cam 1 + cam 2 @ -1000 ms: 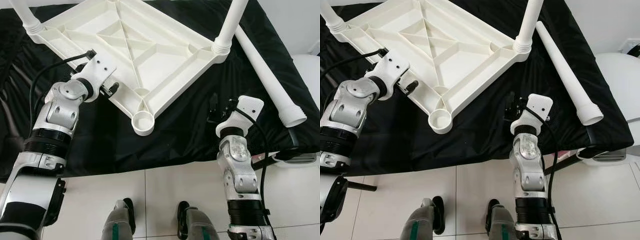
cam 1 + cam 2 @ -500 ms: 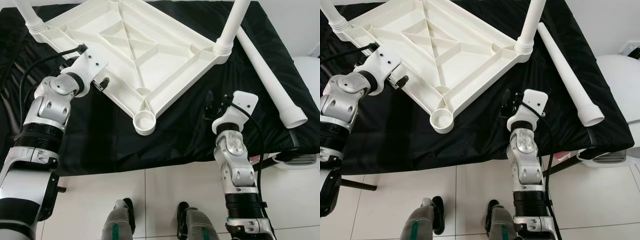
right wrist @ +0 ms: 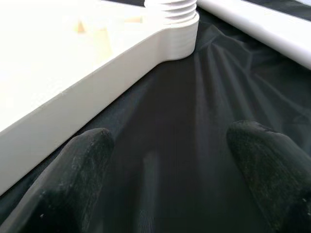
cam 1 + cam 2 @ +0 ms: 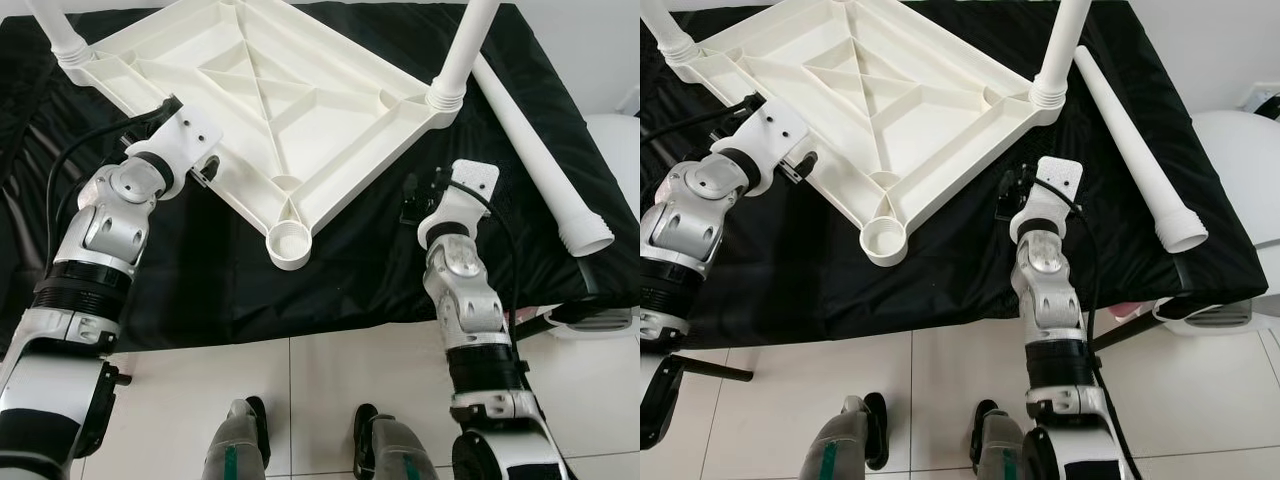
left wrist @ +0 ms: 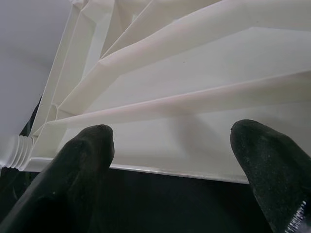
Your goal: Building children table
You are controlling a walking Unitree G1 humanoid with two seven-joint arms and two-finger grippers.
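Observation:
The white children's tabletop (image 4: 300,100) lies upside down on a black cloth. Two white legs stand in its corner sockets, one at the far left (image 4: 58,38) and one at the right (image 4: 458,60). The near corner socket (image 4: 288,245) is empty. A loose white leg (image 4: 540,160) lies on the cloth to the right. My left gripper (image 4: 207,169) is open at the tabletop's left rim (image 5: 194,160), one finger on each side of my view of it. My right gripper (image 4: 418,195) is open just above the cloth, beside the tabletop's right rim (image 3: 73,97).
The black cloth (image 4: 200,290) covers a low table whose front edge runs just ahead of my feet (image 4: 250,420). A white rounded object (image 4: 615,140) stands beyond the right end. White floor tiles (image 4: 330,390) lie below.
My right gripper has moved left and forward, closer to the tabletop's right rim. My left gripper has shifted slightly along the left rim. The tabletop and the loose leg have not moved.

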